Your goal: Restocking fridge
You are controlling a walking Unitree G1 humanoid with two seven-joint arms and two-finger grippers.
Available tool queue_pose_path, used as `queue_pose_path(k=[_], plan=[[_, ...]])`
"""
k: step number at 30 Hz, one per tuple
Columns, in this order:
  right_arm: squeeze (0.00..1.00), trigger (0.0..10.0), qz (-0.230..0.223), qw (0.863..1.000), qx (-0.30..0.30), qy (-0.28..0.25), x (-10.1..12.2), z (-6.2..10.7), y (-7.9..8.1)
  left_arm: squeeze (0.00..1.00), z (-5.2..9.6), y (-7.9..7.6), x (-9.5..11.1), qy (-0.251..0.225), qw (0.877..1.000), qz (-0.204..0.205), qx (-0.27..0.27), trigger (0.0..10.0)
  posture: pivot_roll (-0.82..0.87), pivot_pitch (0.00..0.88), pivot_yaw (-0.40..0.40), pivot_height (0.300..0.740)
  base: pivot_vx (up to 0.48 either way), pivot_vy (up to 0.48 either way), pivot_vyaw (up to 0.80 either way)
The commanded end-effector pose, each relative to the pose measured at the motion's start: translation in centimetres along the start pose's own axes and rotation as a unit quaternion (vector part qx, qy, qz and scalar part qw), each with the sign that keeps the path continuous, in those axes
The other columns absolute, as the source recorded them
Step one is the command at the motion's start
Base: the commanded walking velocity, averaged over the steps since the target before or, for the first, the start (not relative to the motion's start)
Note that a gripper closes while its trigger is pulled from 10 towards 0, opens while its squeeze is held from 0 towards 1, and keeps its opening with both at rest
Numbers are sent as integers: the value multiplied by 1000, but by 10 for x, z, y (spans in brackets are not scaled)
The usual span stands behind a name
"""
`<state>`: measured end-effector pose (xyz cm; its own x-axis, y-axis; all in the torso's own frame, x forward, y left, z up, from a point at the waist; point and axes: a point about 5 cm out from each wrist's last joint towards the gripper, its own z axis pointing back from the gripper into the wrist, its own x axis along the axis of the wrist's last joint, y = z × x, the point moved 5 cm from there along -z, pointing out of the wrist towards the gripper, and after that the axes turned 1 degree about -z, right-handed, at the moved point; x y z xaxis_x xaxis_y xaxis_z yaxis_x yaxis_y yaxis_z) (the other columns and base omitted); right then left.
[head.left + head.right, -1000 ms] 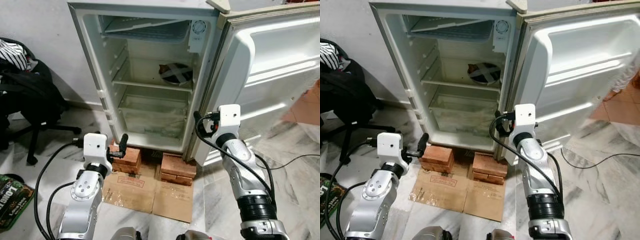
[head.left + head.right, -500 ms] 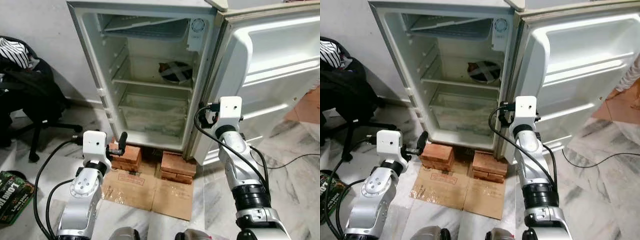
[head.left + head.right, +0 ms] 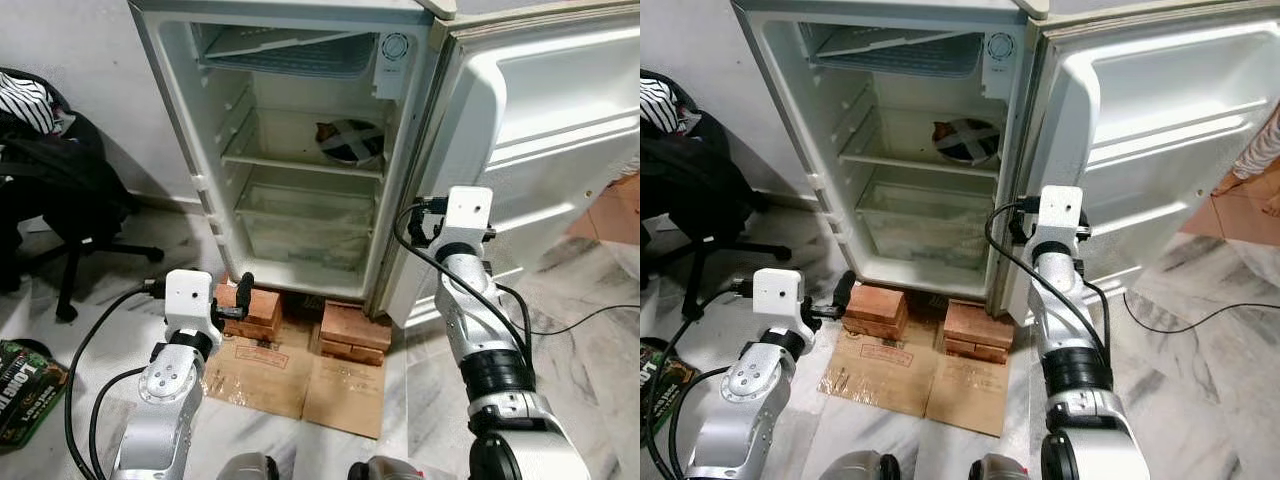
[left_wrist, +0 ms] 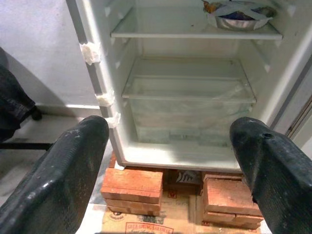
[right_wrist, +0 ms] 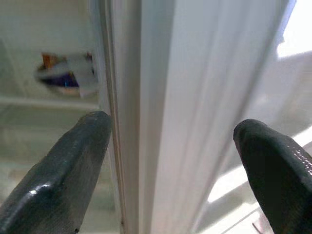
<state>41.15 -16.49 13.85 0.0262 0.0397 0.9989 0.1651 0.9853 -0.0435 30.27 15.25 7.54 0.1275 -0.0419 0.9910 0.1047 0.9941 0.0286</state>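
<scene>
- Small white single-door fridge (image 3: 300, 150): stands raised on red brick stacks (image 3: 355, 335) over flattened brown cardboard (image 3: 290, 375); its door (image 3: 560, 130) is swung fully open to my right.
- Interior: plain-fronted clear shelf (image 3: 300, 160) holds one round foil-topped dish crossed with pale tape (image 3: 350, 140); clear plastic crisper drawer (image 4: 187, 105) below looks bare, though the frosted plastic makes that hard to confirm.
- My left gripper (image 4: 170, 170): fingers spread wide, holding nothing, low in front of the bricks and facing the fridge opening.
- My right gripper (image 5: 175, 165): fingers likewise wide apart and empty, raised at the hinge-side edge where cabinet meets door.
- Stock to load: none in either claw (a green printed packet (image 3: 25, 385) lies on the marble floor at my left; contents unreadable).
- Progress, as I judge it: door opened, restocking barely begun; fetching and shelving remain.
- Bystander item: black office chair draped with clothes (image 3: 50, 170), beside the fridge.
</scene>
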Motion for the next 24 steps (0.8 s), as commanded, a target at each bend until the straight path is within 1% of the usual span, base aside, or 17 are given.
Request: queue_pose_path(k=[1, 4, 7, 9, 12, 14, 19, 21, 22, 23, 24], plan=[[0, 10000, -9, 1000, -3, -12, 7, -2, 1, 0, 2, 4, 1, 2, 1000, -7, 8, 10000, 74, 138, 39, 740, 0, 0, 0], [0, 10000, -14, 1000, 9, -18, 9, -5, 6, 0, 5, 3, 1, 1, 1000, -11, 4, 10000, 87, 129, 41, 740, 0, 0, 0], [0, 10000, -36, 999, 17, -12, 7, -6, 10, 0, 6, 5, 0, 5, 1000, -11, 7, 10000, 89, 132, 32, 740, 0, 0, 0], [0, 10000, -58, 997, 39, -12, 11, -8, 22, 0, 6, 7, 1, 5, 1000, -14, 6, 10000, 89, 128, 31, 740, 0, 0, 0], [0, 10000, -36, 998, 39, -30, 18, -8, 23, 0, 5, 9, 0, 6, 1000, -19, 8, 10000, 87, 135, 33, 740, 0, 0, 0], [0, 10000, -34, 999, 25, -32, 18, -9, 15, 0, 5, 12, 1, 7, 1000, -15, 15, 10000, 86, 136, 30, 740, 0, 0, 0], [0, 10000, -21, 999, 18, -19, 2, -2, 3, 0, 8, 10, 0, 8, 1000, -13, 15, 10000, 79, 150, 32, 740, 0, 0, 0], [0, 10000, -12, 1000, 4, 3, -15, 4, -7, 0, 11, 10, -4, 15, 1000, -13, 18, 10000, 82, 155, 30, 740, 0, 0, 0], [0, 10000, -11, 1000, -2, 6, -17, 5, -11, 0, 11, 10, -4, 14, 1000, -14, 17, 10000, 82, 155, 30, 740, 0, 0, 0], [0, 10000, 2, 1000, -13, 6, -20, 9, -21, 0, 11, 11, -3, 13, 999, -21, 21, 10000, 83, 154, 30, 740, 0, 0, 0], [0, 10000, 6, 1000, -15, 5, -20, 9, -22, 0, 11, 12, -2, 12, 999, -25, 24, 10000, 83, 154, 30, 740, 0, 0, 0]])
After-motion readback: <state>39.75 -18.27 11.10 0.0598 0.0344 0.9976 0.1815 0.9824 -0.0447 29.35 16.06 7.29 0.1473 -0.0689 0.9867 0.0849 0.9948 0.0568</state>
